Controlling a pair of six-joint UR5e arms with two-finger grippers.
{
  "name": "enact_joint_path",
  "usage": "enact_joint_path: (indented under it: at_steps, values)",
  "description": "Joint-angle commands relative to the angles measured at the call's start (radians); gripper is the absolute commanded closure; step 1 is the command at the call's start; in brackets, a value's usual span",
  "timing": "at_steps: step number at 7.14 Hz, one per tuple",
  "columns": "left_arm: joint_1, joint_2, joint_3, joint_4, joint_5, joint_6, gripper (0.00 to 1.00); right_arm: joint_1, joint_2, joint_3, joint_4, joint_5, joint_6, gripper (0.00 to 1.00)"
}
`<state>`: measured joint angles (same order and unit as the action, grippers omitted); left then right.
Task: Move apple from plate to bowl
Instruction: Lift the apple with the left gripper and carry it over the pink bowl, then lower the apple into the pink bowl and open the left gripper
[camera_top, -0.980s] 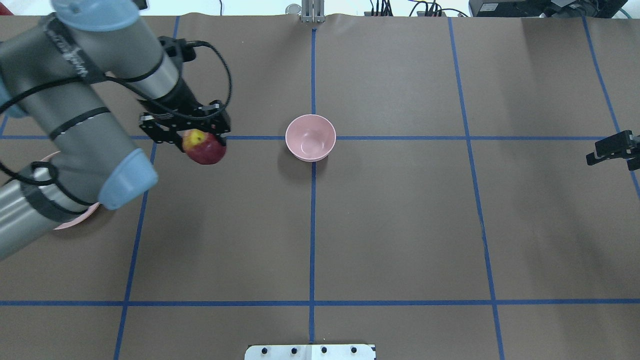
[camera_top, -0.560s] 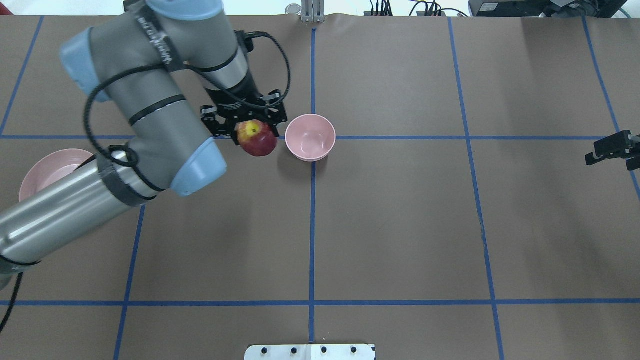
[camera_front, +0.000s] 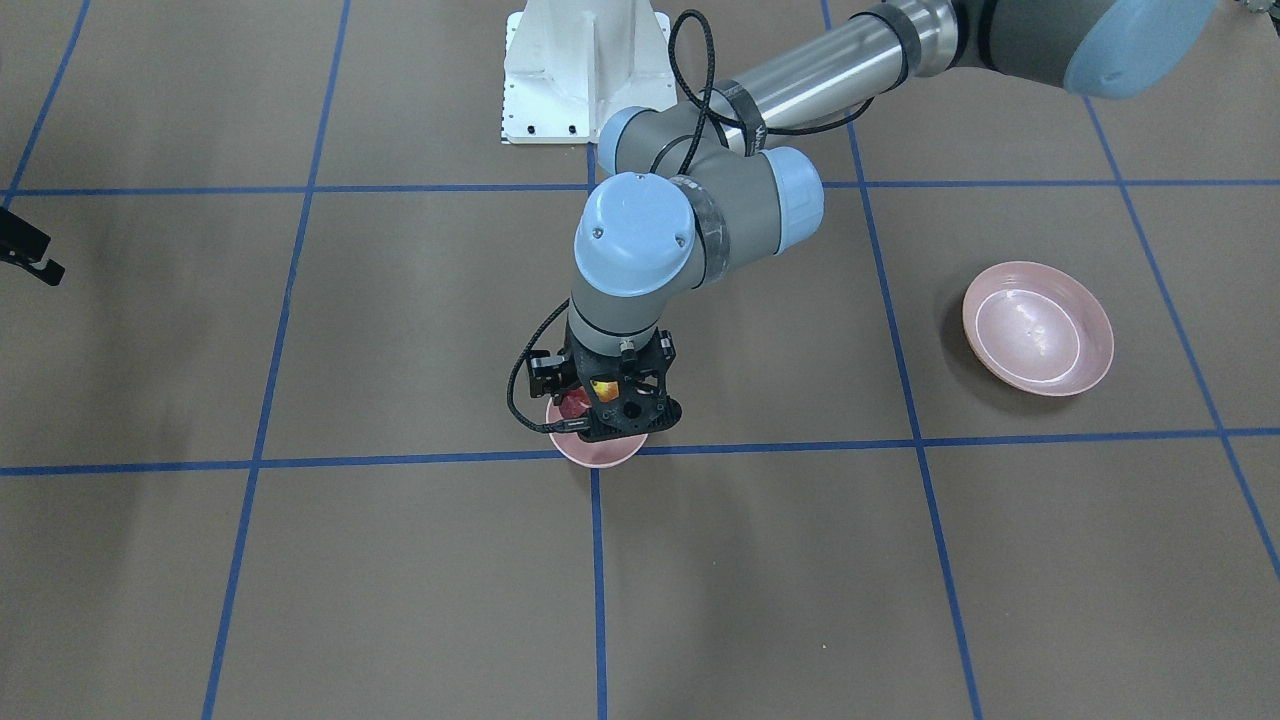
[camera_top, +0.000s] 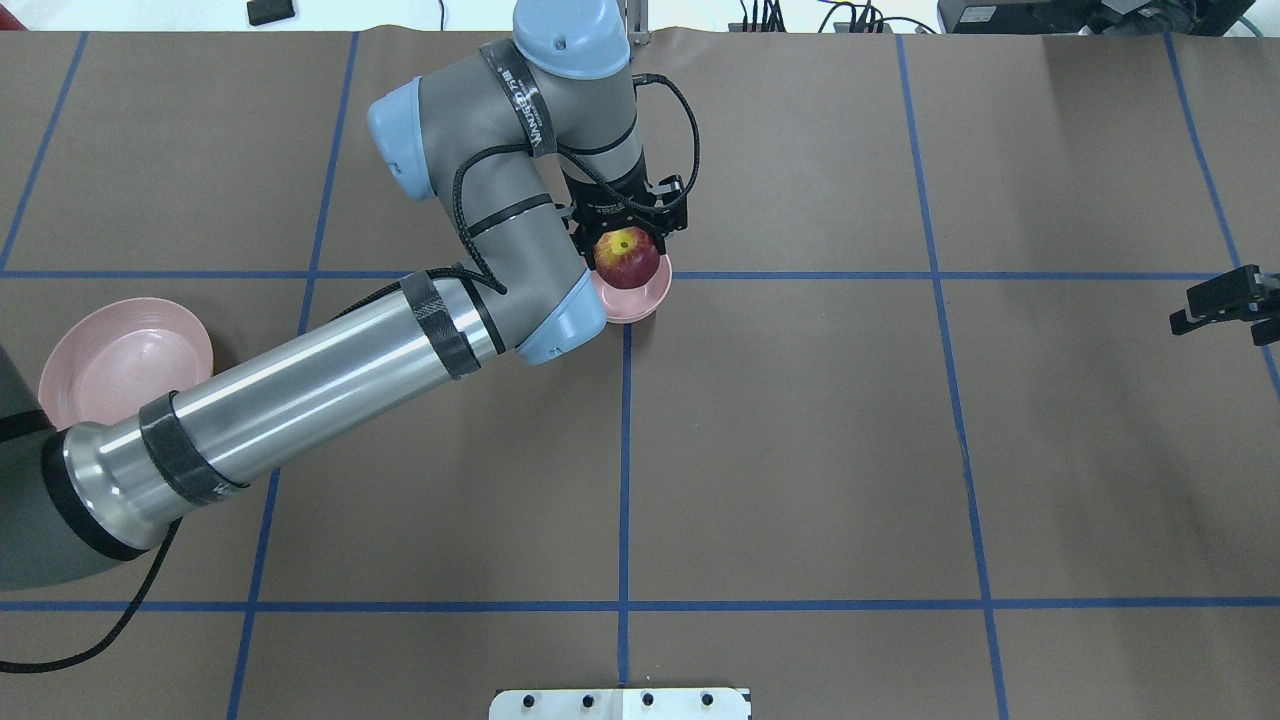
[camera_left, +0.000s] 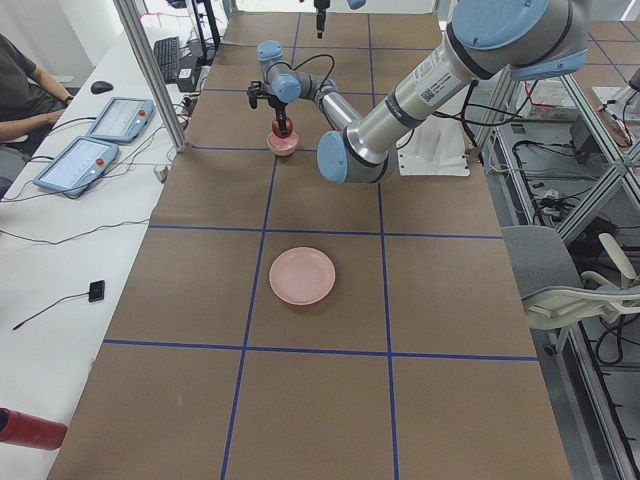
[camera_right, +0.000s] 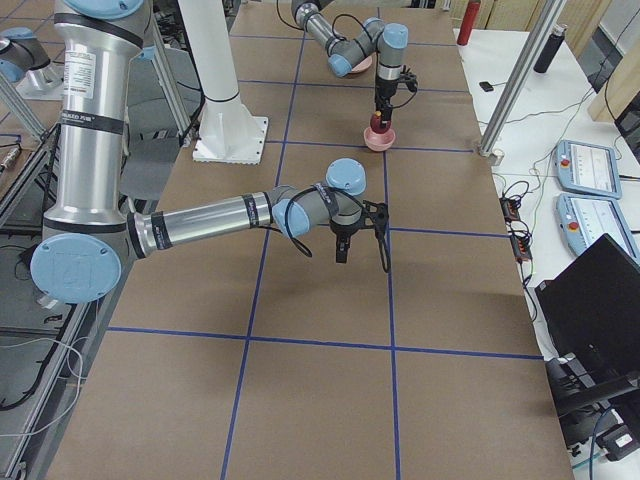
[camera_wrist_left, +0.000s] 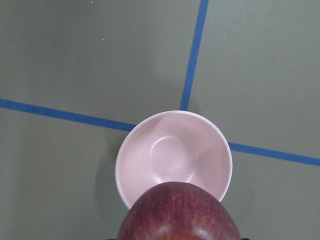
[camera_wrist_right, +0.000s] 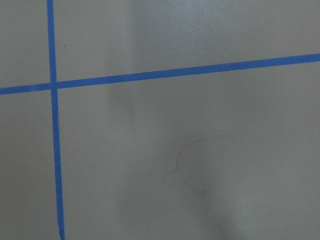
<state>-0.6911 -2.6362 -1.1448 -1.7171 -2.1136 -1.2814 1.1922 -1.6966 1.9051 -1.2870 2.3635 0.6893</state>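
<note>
Jaws of left gripper (camera_top: 627, 244) closed around apple (camera_top: 628, 262), gripping from above, stem dimple up. Apple hangs just over bowl (camera_top: 656, 294), not yet inside. Plate (camera_top: 125, 360) well apart, apple off it. Lift and carry look done; lowering and release remain. Right gripper (camera_top: 1225, 300) far off; it is open.
</note>
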Motion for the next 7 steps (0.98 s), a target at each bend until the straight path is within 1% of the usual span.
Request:
enact_joint_path:
  at_steps: [1, 3, 5, 6, 7]
  values:
    - [0.013, -0.001, 0.017, -0.013, 0.020, -0.003, 1.00, 0.000, 0.000, 0.000, 0.000, 0.000, 0.001, 0.00]
    - [0.013, -0.001, 0.033, -0.033, 0.038, 0.001, 1.00, 0.000, 0.000, 0.005, 0.000, 0.000, 0.001, 0.00]
    - [0.012, 0.001, 0.071, -0.085, 0.043, 0.001, 1.00, 0.000, 0.000, 0.003, 0.000, 0.000, 0.004, 0.00]
    - [0.012, 0.001, 0.071, -0.085, 0.043, 0.002, 1.00, 0.000, 0.002, 0.000, 0.000, 0.000, 0.004, 0.00]
    - [0.012, 0.001, 0.071, -0.085, 0.043, 0.002, 0.79, 0.000, 0.008, -0.003, -0.002, 0.000, 0.004, 0.00]
